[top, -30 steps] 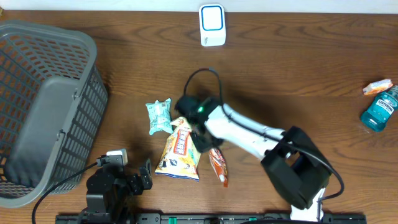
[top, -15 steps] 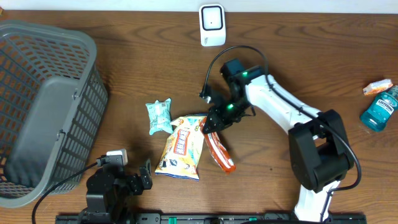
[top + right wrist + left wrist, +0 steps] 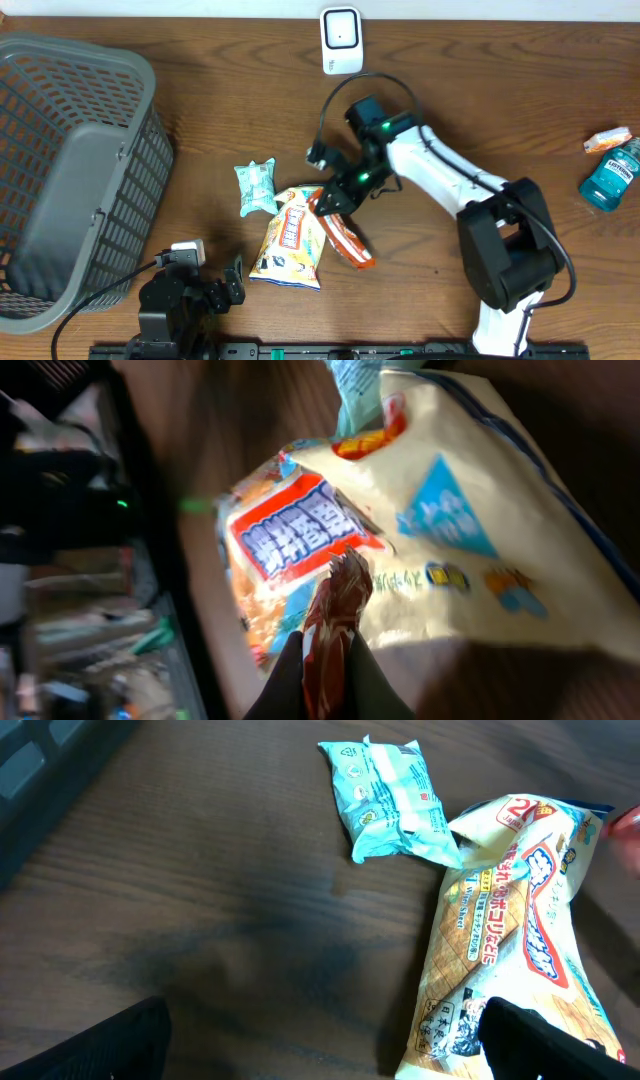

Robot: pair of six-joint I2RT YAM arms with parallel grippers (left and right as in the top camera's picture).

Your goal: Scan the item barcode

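A glossy orange-red foil packet [image 3: 345, 238] is pinched by its crimped end in the right gripper [image 3: 322, 203], just right of a cream plastic bag [image 3: 288, 245]; the left gripper [image 3: 232, 278] is spread wide.

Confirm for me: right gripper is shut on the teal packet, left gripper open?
Not the teal packet; it lies on the table. The right gripper is shut on the red-orange packet, as the right wrist view shows. The left gripper is open.
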